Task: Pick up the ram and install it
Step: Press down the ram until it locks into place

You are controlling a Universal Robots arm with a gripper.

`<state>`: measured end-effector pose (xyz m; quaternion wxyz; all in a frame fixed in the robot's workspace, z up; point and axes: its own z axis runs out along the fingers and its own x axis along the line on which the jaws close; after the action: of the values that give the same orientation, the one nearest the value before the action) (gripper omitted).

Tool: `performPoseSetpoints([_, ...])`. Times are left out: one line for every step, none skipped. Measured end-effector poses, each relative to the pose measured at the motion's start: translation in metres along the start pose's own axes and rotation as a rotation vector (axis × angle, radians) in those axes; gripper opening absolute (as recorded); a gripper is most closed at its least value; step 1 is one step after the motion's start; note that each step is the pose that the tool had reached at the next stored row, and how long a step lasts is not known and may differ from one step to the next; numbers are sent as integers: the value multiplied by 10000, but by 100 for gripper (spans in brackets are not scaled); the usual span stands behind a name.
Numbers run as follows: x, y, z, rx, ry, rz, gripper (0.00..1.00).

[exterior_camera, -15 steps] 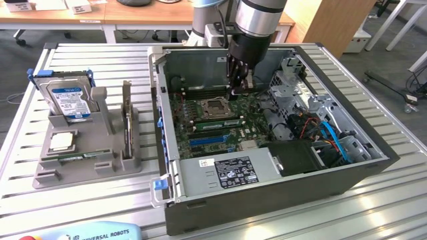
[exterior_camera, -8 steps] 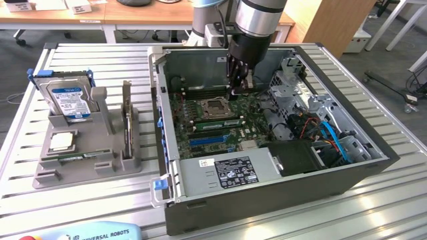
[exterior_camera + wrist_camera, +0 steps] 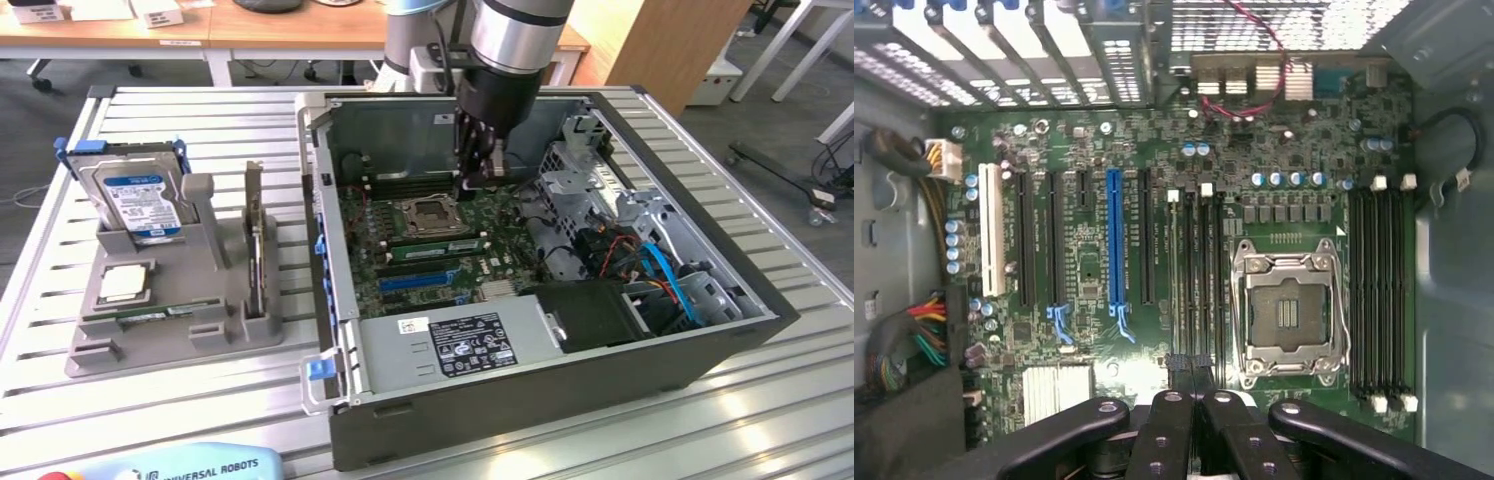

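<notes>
Here, tool (image 3: 483, 186) pinched together inside case, ram (image 3: 150, 317) well apart on holder

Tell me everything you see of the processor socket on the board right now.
The square silver metal processor socket lies flat on the green motherboard, with banks of long black memory slots on two opposite sides. Its shiny frame, with a thin wire lever along the edge, surrounds a dark centre with a small grid in the middle. No cooler covers it. The black gripper hangs over the slots beside it and does not touch it.
</notes>
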<state>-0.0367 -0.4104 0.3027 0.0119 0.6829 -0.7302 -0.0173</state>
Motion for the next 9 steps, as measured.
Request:
performPoseSetpoints([0, 0, 0, 1, -7, 158, 10])
performPoseSetpoints([0, 0, 0, 2, -14, 321, 10])
performPoseSetpoints([0, 0, 0, 3, -21, 483, 10])
performPoseSetpoints([0, 0, 0, 4, -27, 649, 10])
performPoseSetpoints([0, 1, 0, 5, -35, 833, 10])
performPoseSetpoints([0, 1, 0, 6, -42, 1003, 10])
performPoseSetpoints([0, 1, 0, 7, -49, 1175, 10])
performPoseSetpoints([0, 1, 0, 8, -56, 1348, 10])
performPoseSetpoints([0, 0, 0, 9, -64, 1522, 10])
